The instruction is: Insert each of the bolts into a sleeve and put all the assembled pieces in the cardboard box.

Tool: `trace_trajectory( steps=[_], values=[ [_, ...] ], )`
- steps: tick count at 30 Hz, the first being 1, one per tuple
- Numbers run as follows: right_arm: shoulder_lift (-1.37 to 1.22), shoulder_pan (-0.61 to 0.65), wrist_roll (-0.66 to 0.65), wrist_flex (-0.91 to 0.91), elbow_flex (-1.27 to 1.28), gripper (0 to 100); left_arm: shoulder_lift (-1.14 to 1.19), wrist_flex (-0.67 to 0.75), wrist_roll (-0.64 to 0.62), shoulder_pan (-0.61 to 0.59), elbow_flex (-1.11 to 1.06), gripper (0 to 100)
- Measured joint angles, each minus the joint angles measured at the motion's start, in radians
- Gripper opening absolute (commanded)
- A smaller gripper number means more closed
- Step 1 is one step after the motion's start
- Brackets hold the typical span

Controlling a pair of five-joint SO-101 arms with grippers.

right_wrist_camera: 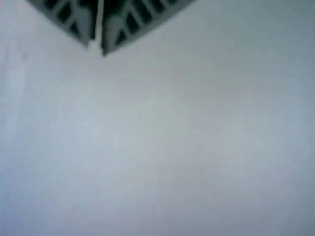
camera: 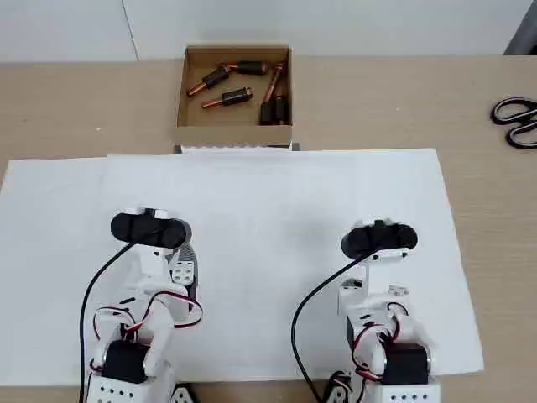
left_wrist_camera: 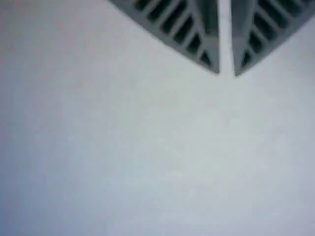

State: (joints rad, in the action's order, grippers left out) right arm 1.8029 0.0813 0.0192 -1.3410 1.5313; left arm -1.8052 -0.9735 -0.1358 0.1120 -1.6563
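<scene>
- Left gripper [left_wrist_camera: 226, 73]: fingers drawn together with a thin slit between the tips, nothing held, poised over the white sheet [left_wrist_camera: 147, 157].
- Right gripper [right_wrist_camera: 97, 49]: fingers likewise together, nothing held, over the same sheet.
- Both arms sit at the near edge of the table [camera: 75, 109], well apart from the cardboard box [camera: 235, 134].
- Cardboard box stands just beyond the sheet's far edge; several copper bolts [camera: 228, 98] fitted in dark sleeves lie inside it.
- Scissors [camera: 516, 122] lie at the table's right edge.

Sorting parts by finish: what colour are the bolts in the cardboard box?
The bolts are copper, in black sleeves; high view shows it best.
</scene>
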Motion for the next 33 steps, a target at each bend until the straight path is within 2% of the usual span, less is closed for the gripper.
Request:
trace_trajectory(
  steps=[33],
  values=[
    [0.002, 0.000, -0.003, 0.011, 0.041, 0.4, 0.000, 0.000, 0.000, 0.000, 0.000, 1]
  ],
)
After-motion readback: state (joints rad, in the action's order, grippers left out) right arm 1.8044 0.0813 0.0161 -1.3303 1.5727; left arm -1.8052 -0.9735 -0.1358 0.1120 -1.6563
